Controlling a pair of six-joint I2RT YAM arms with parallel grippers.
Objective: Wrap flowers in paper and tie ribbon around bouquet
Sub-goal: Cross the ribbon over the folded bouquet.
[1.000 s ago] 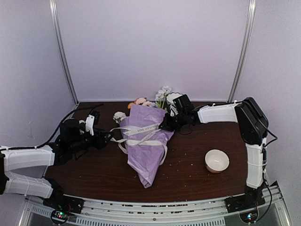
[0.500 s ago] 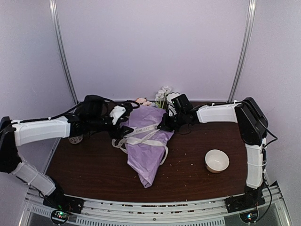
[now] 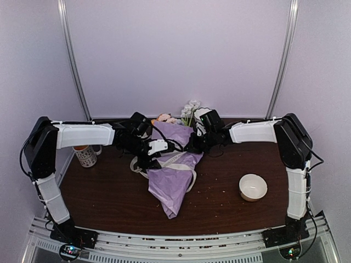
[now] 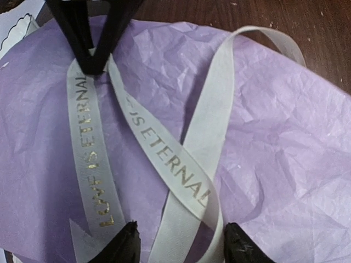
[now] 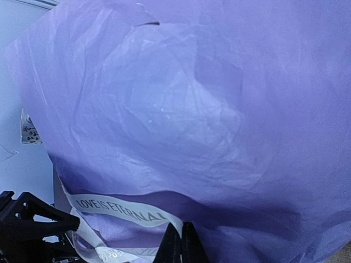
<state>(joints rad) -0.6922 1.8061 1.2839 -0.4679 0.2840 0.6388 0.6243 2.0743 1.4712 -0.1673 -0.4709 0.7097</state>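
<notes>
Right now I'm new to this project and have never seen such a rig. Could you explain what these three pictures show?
The machine is two robot arms, a left arm and a right arm, each ending in a two-finger gripper. The wide picture comes from a fixed camera above and behind them. The two close-ups come from cameras on the wrists. On the dark table lie a bouquet wrapped in purple paper with flowers poking out, a cream ribbon across it, a mug and a white bowl. The right gripper is shut on the ribbon. The left gripper hovers open over it.
</notes>
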